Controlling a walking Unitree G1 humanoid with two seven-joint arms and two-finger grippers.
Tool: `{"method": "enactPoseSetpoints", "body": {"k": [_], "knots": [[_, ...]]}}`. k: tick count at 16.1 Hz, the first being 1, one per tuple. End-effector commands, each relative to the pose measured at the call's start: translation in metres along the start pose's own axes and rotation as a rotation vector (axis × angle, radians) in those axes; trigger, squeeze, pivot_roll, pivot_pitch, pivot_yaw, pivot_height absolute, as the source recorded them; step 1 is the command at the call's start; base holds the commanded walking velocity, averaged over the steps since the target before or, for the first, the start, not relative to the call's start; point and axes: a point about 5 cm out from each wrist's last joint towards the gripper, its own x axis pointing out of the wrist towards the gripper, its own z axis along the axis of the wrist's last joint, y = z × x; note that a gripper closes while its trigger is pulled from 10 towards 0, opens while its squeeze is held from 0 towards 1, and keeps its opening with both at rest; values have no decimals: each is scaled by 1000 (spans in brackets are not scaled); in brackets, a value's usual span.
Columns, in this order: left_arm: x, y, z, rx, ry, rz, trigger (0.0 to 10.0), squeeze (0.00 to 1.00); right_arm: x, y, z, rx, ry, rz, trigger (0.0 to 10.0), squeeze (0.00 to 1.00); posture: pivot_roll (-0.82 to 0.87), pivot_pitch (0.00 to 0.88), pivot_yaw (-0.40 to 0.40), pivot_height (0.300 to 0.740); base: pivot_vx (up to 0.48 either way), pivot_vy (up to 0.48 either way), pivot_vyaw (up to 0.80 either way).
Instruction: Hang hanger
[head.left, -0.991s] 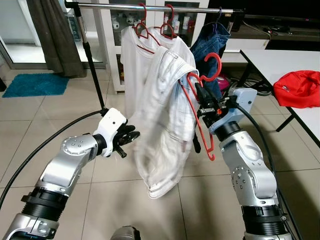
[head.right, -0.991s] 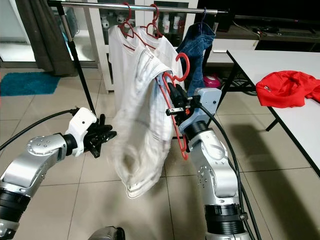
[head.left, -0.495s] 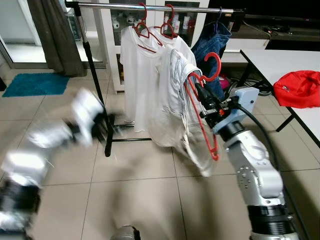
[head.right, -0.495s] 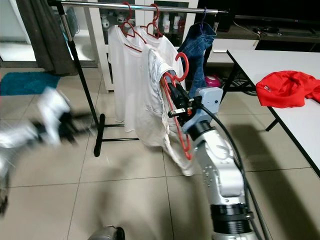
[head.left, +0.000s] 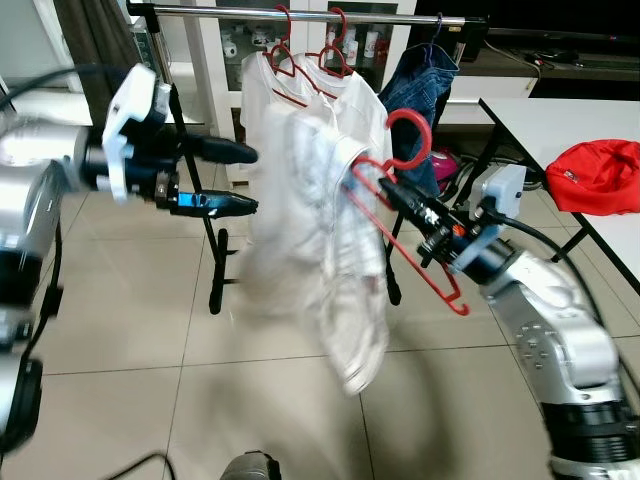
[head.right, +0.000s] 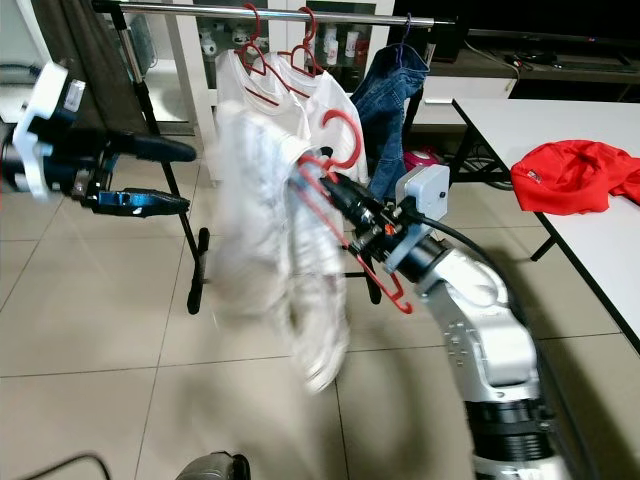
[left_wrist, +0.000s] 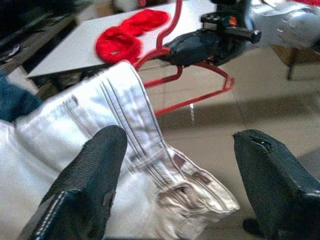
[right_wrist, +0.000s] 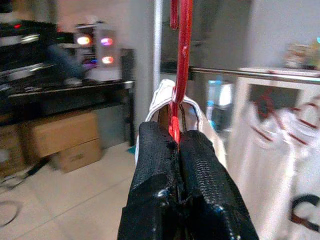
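Right gripper clamped on red hanger with white garment, frame centre. Left gripper fingers apart, upper left.

Even indoor daylight is falling across the floor tiles, motion blur is smearing the white garment, and the wrist backgrounds are lying soft.

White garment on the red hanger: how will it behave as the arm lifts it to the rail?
Probably floppy: the white garment hangs in loose folds, blurred as if swinging. It may slide, since it drapes over one side of the tilted red hanger. The hanger itself looks stiff, pinched in the right gripper.
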Motion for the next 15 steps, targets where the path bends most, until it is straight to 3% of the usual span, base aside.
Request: {"method": "enactPoseSetpoints", "body": {"k": [1, 4, 5, 6, 7, 10, 14, 15], "knots": [[0, 1, 3, 26, 26, -29, 10000, 1000, 4, 6, 20, -32, -82, 61, 10000, 0, 51, 0, -11, 740, 0, 0, 0], [6, 17, 23, 116, 50, -69, 10000, 1000, -1, 13, 25, -45, -57, 168, 10000, 0, 31, 0, 9, 740, 0, 0, 0], [8, 19, 27, 136, 52, -77, 10000, 847, -2, 15, 25, -45, -52, 183, 10000, 0, 27, 0, 12, 740, 0, 0, 0], [9, 21, 27, 148, 96, -89, 10000, 173, -4, 17, 26, -47, -45, 208, 10000, 0, 21, 0, 18, 740, 0, 0, 0], [9, 22, 26, 145, 124, -93, 10000, 0, -5, 19, 26, -47, -42, 223, 10000, 0, 19, 0, 22, 740, 0, 0, 0], [10, 26, 18, 140, 177, -98, 10000, 0, -7, 25, 30, -46, -35, 274, 10000, 0, 16, 0, 26, 740, 0, 0, 0], [27, 25, 4, 94, 197, -172, 10000, 0, -5, 38, 34, -45, -21, 360, 10000, 0, 6, 0, 33, 740, 0, 0, 0], [31, 23, -1, 80, 204, -192, 8235, 0, -6, 39, 34, -47, -18, 366, 10000, 0, 6, 0, 33, 740, 0, 0, 0]]}}
